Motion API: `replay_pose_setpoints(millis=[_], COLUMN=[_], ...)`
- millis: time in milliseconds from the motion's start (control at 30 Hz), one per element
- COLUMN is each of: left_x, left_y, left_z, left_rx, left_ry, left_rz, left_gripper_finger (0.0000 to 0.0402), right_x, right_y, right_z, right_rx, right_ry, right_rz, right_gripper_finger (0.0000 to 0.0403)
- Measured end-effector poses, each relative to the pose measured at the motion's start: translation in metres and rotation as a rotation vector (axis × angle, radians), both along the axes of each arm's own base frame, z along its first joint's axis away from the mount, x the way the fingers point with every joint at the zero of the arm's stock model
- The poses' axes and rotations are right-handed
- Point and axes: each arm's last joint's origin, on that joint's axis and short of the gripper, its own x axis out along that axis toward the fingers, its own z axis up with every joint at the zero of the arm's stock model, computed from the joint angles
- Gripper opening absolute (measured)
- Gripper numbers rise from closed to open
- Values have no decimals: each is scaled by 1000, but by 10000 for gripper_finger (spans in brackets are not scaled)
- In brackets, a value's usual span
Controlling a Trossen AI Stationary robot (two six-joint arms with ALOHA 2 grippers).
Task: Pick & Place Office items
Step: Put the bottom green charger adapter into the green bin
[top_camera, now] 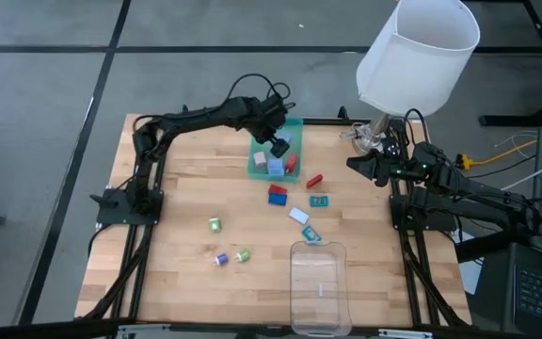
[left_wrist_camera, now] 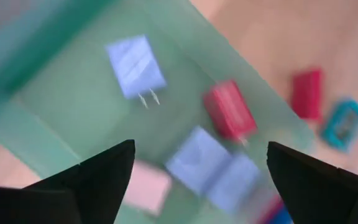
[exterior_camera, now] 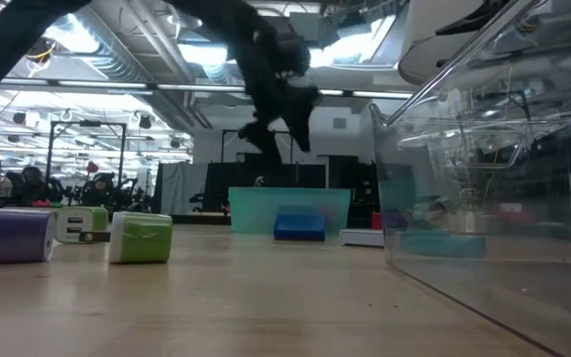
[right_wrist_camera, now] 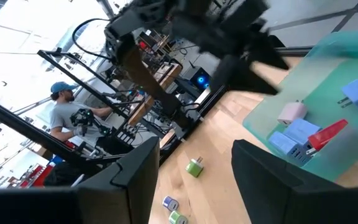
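Green tray: I see it directly beneath my left claw, far side of the counter.
Left claw: hangs over the tray with fingers spread wide and nothing between them.
Under the left claw: a pale blue plug block with its two prongs showing, a red piece, two more bluish blocks touching each other and a pink piece, all in the tray; their edges are smeared, so I cannot tell finer shapes.
Beyond the tray from the left claw: a red block, a blue-and-red piece, a teal flat piece, a white flat piece and another teal one, loose on the counter.
Further out: three small boxy plug adapters, green and purple, well apart from the tray.
Clear plastic tray: near edge of the counter; in the low view it fills the side and veils whatever sits behind it.
Right claw: parked at the counter's edge, away from the items; fingers apart, holding nothing.
White bucket-like shade: stands beyond the right arm.
Background: a seated person, partly hidden by frames.
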Motion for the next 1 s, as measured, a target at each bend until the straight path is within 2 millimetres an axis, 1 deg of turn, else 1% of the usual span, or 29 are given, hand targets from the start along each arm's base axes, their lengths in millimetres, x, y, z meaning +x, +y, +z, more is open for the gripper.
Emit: replay_pose_setpoints(millis=[100, 200, 300, 367, 500, 600, 700, 800, 1000], left_x=[-9, -20, -24, -24, -15, -10, -11, -13, -16], left_y=[-27, -65, -107, -137, -196, -232, -257, -279, -316], left_z=[19, 28, 28, 27, 22, 16, 11, 3, -15], left_rx=[-5, -36, -74, -65, -58, -57, -22, -26, -34], left_ry=[53, 177, 309, 376, 369, 342, 345, 375, 413], left_rz=[-112, -240, -325, -364, -372, -337, -285, -260, -249], left_gripper_finger=[346, 340, 339, 339, 339, 339, 339, 338, 338], right_x=[0, 0, 0, 0, 0, 0, 0, 0, 0], right_y=[0, 0, 0, 0, -1, -1, -1, -1, 0], right_z=[0, 0, 0, 0, 0, 1, 1, 1, 0], right_rx=[0, 0, -1, -1, -2, -16, -20, -20, -6], right_ry=[0, 0, 0, 0, 0, -5, -4, -4, -4], right_rz=[0, 0, 0, 0, -21, -32, -41, -34, 16], right_gripper_finger=[201, 201, 201, 201, 201, 201, 200, 200, 200])
